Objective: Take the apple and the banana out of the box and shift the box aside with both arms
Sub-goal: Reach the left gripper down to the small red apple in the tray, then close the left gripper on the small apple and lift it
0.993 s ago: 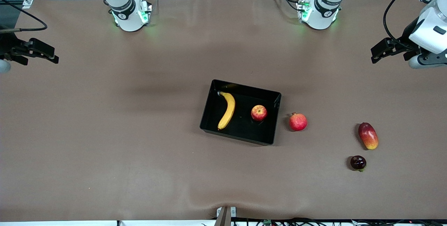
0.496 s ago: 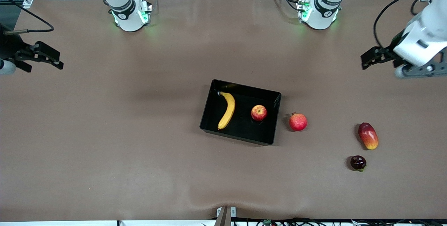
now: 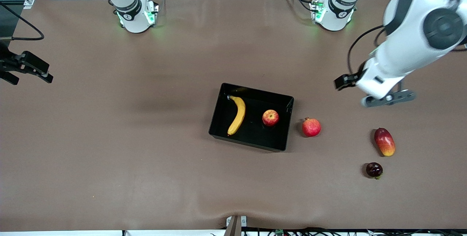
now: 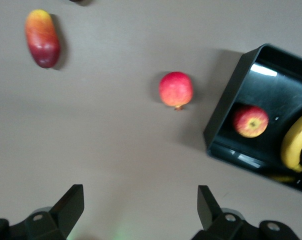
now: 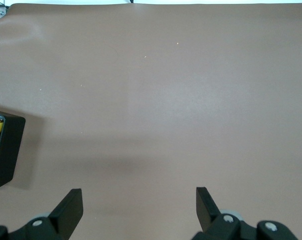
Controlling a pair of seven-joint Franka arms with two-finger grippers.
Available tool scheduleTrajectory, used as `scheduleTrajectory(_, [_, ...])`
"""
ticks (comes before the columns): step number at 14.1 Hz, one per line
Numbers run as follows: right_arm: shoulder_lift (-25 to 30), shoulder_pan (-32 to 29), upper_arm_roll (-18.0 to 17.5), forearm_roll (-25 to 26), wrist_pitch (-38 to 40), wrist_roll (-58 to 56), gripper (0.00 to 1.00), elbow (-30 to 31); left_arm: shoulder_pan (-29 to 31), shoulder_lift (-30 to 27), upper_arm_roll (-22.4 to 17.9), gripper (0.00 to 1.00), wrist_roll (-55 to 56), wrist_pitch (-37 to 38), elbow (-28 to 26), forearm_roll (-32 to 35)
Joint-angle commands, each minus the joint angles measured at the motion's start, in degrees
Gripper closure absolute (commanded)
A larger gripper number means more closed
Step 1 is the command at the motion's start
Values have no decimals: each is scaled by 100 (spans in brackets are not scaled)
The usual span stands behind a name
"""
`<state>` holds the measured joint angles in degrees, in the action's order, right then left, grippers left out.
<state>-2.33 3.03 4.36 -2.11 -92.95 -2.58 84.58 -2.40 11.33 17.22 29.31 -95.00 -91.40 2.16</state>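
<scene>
The black tray point(image 3: 248, 142) sits mid-table. The yellow banana point(image 3: 237, 115) and the red-yellow apple point(image 3: 270, 118) lie inside it, apart from each other. My left gripper point(image 3: 343, 82) is open and empty, in the air over bare table toward the left arm's end, near the pomegranate. In the left wrist view the gripper point(image 4: 141, 210) looks onto the tray point(image 4: 226, 107), the apple point(image 4: 250, 121) and the banana point(image 4: 296, 145). My right gripper point(image 3: 45, 72) is open and empty over the right arm's end of the table. Its wrist view point(image 5: 139, 207) shows a tray corner point(image 5: 3, 150).
A red pomegranate point(image 3: 311, 127) lies beside the tray toward the left arm's end. An oval mango point(image 3: 384, 141) and a small dark fruit point(image 3: 374, 170) lie farther toward that end. The pomegranate point(image 4: 176, 89) and mango point(image 4: 42, 38) show in the left wrist view.
The left arm has swung in from the table's end toward the tray, its gripper now close to the pomegranate. The right gripper has shifted slightly. The fruits and tray have not moved.
</scene>
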Motion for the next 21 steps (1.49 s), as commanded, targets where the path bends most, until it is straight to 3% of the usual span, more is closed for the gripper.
scheduleTrajectory(1, [-214, -57, -49, 35, -310, -23, 0, -29, -295, 456, 10, 0, 626, -377, 184, -5])
scheduleTrajectory(3, [-302, -57, -49, 44, -478, -23, 0, -29, -515, 939, 10, 0, 1065, -659, 228, -40])
scheduleTrajectory(8, [-434, -74, -49, 44, -663, -15, 0, -29, -1341, 2311, -43, 0, 3007, -1028, 1273, -5])
scheduleTrajectory(13, [-522, -74, -49, 53, -777, -23, 0, -38, -1719, 2901, -113, 0, 4169, -1995, 1283, 47])
scheduleTrajectory(16, [-540, -101, -49, 62, -777, -23, 0, -47, -1948, 3085, -324, 0, 4196, -1996, 1239, 257])
scheduleTrajectory(21, [-645, -74, -49, 62, -786, -23, 0, -64, -2080, 3437, -324, 0, 4381, -2014, 1230, 812])
